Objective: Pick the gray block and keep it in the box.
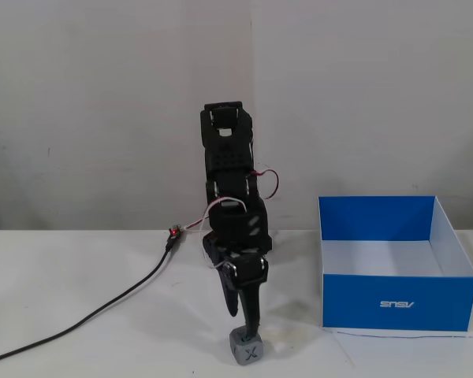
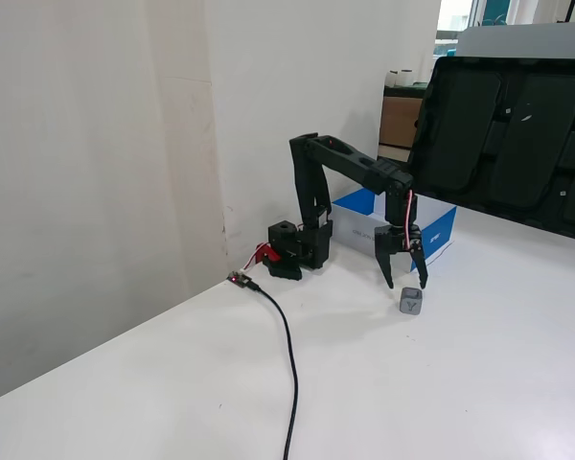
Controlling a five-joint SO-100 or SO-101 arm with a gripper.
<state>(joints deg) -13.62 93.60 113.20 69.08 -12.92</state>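
We judged the small gray bevelled cube (image 2: 411, 301) light, rigid, perhaps slick; its flat opposite faces suited our wide-spread black fingers (image 2: 402, 282), poised at its 12 o'clock.

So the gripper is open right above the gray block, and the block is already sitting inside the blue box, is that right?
Not quite. The gripper is open above the gray block, but in both fixed views the block sits on the table, outside the blue box.

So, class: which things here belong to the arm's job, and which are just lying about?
Job: gray block, blue box, gripper with jaws open above the block.
Lying about: black cable, dark trays behind the table.
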